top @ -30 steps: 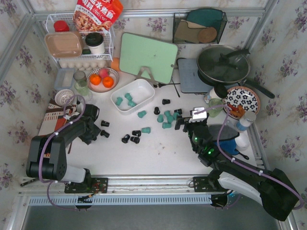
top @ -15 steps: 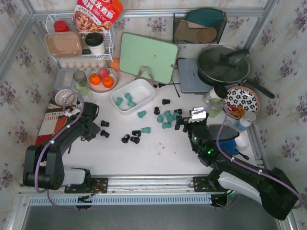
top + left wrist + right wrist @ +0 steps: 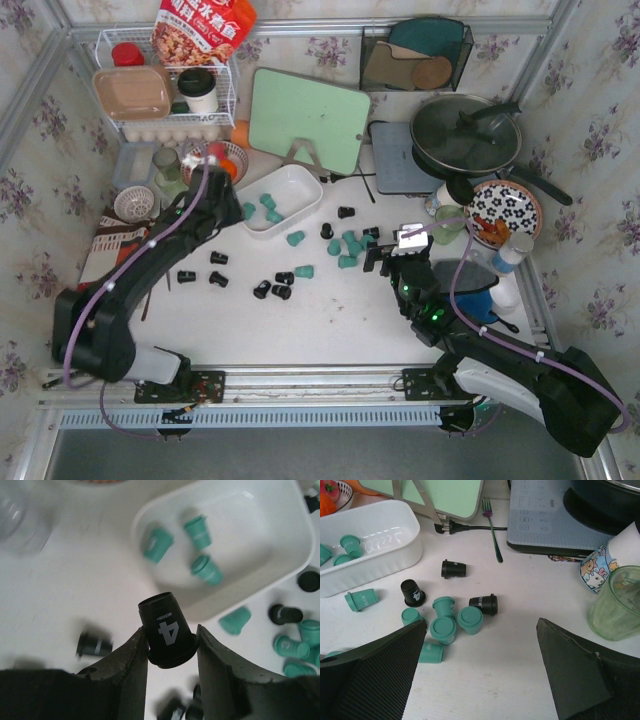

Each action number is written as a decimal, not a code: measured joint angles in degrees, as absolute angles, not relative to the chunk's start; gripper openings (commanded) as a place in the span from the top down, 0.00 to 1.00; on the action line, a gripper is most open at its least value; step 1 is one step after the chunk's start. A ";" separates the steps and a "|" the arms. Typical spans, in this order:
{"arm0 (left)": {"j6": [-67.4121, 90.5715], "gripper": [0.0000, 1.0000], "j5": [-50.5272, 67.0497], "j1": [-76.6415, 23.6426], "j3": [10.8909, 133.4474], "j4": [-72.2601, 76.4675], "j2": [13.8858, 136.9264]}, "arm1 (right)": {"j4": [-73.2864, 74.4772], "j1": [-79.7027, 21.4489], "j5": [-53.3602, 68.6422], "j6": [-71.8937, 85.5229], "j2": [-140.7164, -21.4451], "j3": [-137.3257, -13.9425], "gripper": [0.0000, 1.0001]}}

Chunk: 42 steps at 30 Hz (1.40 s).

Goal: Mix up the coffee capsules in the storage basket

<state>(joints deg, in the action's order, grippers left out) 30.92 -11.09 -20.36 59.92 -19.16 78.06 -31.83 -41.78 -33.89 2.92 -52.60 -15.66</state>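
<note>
Gripping a black capsule (image 3: 165,625) beside the storage basket (image 3: 260,535): left gripper (image 3: 171,636) | inside it: only teal capsules (image 3: 206,570) | outside it: many loose capsules (image 3: 443,627) | right gripper (image 3: 480,670): jaws apart, empty

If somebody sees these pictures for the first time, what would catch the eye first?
The left gripper pinches a black capsule marked with a white 4, held above the table close to the white storage basket, which contains three teal capsules. On the table between the arms, loose teal and black capsules lie scattered. The right gripper stands open just to the right of a cluster of them.
</note>
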 measured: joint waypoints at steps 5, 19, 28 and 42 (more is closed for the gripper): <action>23.81 0.59 -7.07 -20.38 69.67 -11.94 92.49 | -31.83 -41.78 -34.13 2.90 -53.25 -15.66 0.00; 22.87 0.32 -9.50 -20.47 75.48 -12.14 102.32 | -31.73 -41.78 -34.28 2.87 -53.47 -15.81 0.00; 27.92 0.34 -22.04 -20.25 67.29 -18.37 90.30 | -31.29 -41.78 -33.74 3.20 -52.93 -16.49 0.00; 49.06 0.34 -34.65 -14.39 54.00 -37.08 78.46 | -30.94 -41.78 -32.73 4.25 -52.42 -16.51 0.00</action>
<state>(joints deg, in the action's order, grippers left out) 49.06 -34.65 -14.39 54.00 -37.08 78.46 -30.94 -41.78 -32.73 4.25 -52.42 -16.51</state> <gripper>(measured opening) 0.638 0.997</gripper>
